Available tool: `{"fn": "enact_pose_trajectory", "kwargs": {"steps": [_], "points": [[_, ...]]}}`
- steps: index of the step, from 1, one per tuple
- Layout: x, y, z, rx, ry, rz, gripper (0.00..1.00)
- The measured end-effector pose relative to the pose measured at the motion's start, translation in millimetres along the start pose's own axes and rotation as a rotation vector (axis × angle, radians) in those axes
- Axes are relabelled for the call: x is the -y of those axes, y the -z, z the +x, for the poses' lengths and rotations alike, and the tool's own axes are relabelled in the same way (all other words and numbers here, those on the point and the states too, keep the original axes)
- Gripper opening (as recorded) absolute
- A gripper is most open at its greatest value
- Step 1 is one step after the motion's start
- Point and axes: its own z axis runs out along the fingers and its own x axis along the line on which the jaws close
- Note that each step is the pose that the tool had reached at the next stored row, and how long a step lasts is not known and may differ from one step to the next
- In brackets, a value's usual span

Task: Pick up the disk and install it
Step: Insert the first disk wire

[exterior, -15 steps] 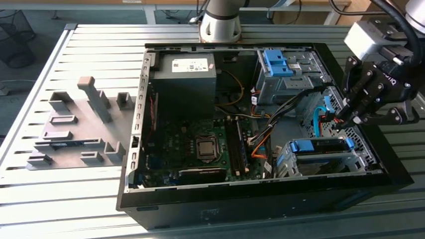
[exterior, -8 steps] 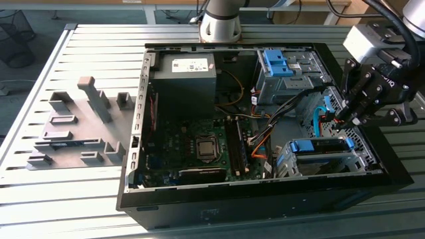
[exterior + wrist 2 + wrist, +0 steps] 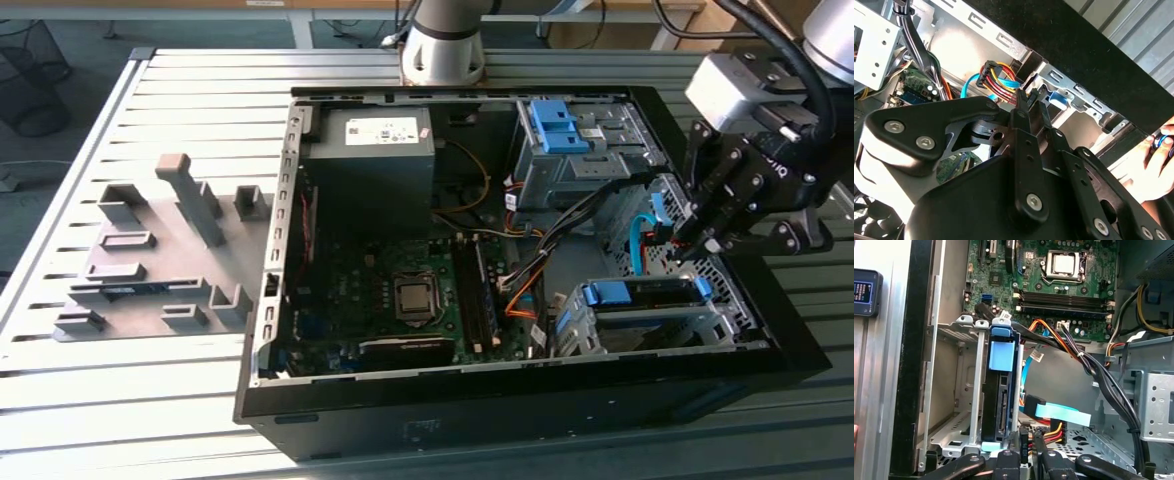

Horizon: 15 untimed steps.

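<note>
Inside the open black computer case [image 3: 400, 420], which lies on the ribbed grey metal surface [image 3: 80, 390], the flat silver hard drive with its blue plastic rail frame [image 3: 1002, 390] sits in the lower grey metal drive cage [image 3: 951, 385]. In the exterior view this disk [image 3: 645, 293] is near the corner of the case on the exterior view's right. The black robot hand [image 3: 701, 243] hangs just above the cage, beside a light blue flat cable [image 3: 650, 228]. In the second wrist view the two fingers [image 3: 1026, 107] of the hand [image 3: 1032, 100] stand a little apart with a small black connector between them. A bundle of red, yellow and black wires [image 3: 996, 80] lies just behind the fingertips. A green motherboard [image 3: 1054, 285] fills the middle of the case. A person's hand [image 3: 1156, 160] rests at the edge of the case.
</note>
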Motion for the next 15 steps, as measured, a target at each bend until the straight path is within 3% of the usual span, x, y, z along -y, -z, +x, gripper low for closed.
{"fn": "enact_pose_trajectory", "kwargs": {"steps": [9,15], "points": [[-1.8,-0.8,-0.2,0.0007,0.000,0.0010,0.16],[-15.5,-1.9,0.2,-0.0006,0.000,0.0201,0.16]]}}
